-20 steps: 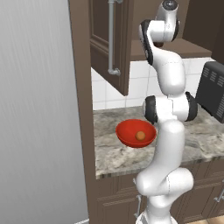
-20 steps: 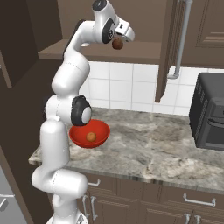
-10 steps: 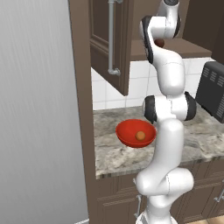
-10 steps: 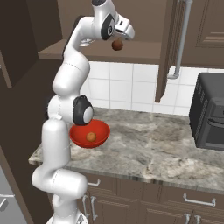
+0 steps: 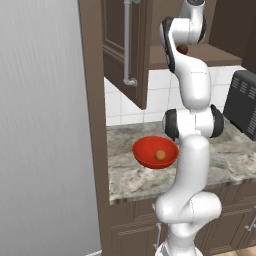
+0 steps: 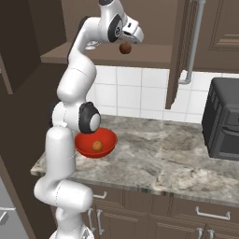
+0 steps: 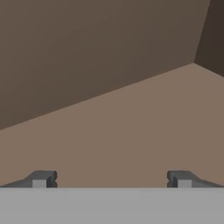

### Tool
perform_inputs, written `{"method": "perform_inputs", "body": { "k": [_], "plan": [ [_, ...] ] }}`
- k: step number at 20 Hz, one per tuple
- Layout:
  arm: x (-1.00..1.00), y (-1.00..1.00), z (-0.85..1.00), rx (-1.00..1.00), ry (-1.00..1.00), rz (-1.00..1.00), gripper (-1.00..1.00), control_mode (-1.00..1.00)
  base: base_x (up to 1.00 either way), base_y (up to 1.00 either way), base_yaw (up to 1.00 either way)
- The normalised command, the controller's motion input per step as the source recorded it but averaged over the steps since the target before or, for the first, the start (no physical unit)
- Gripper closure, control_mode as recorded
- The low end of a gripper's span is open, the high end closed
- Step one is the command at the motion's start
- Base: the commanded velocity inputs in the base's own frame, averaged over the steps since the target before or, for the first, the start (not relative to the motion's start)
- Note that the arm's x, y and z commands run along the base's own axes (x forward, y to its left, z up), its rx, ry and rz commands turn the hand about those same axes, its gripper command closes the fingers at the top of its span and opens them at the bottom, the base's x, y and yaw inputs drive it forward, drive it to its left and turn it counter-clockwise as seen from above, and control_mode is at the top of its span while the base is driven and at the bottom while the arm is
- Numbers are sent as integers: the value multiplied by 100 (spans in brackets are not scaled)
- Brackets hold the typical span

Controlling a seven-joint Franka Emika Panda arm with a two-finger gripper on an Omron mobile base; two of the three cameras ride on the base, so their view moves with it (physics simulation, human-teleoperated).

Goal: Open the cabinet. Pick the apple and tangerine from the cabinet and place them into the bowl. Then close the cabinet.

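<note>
The cabinet (image 6: 158, 18) stands open, its doors (image 5: 125, 50) swung out with their long silver handles (image 6: 196, 42). The dark red apple (image 6: 124, 48) (image 5: 182, 49) rests around the middle of the cabinet's floor. My gripper (image 6: 138, 35) is raised into the cabinet just above and beside the apple. It is open, and its fingertips (image 7: 41, 179) stand wide apart with nothing between them (image 7: 112, 179). The hand view faces the bare brown inside of the cabinet. The tangerine (image 6: 97, 145) (image 5: 160, 155) lies in the red bowl (image 6: 109, 140) (image 5: 142, 152) on the counter, partly behind my arm.
A black oven (image 6: 224, 119) (image 5: 242, 102) stands at the right of the marbled counter (image 6: 163, 158). The open right door (image 6: 179, 51) hangs out over the counter. A tall grey panel (image 5: 45, 125) closes off the left side. Base cabinets (image 6: 186, 214) lie below the counter.
My hand has shifted slightly higher and further into the cabinet. The apple, bowl and tangerine have not moved.
</note>
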Motion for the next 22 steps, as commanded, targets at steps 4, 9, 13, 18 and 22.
{"method": "perform_inputs", "body": {
  "k": [4,9,13,18,22],
  "plan": [
    [0,0,-31,-2,0,0,-100,-100,0,0,0],
    [0,0,-36,-3,0,0,-100,-100,0,0,0],
    [0,0,-35,-3,0,0,-100,-100,0,0,0],
    [0,0,-33,-3,0,0,-100,-100,0,0,0],
    [-4,3,-40,-6,0,0,-100,-100,0,0,0]
  ]
}}
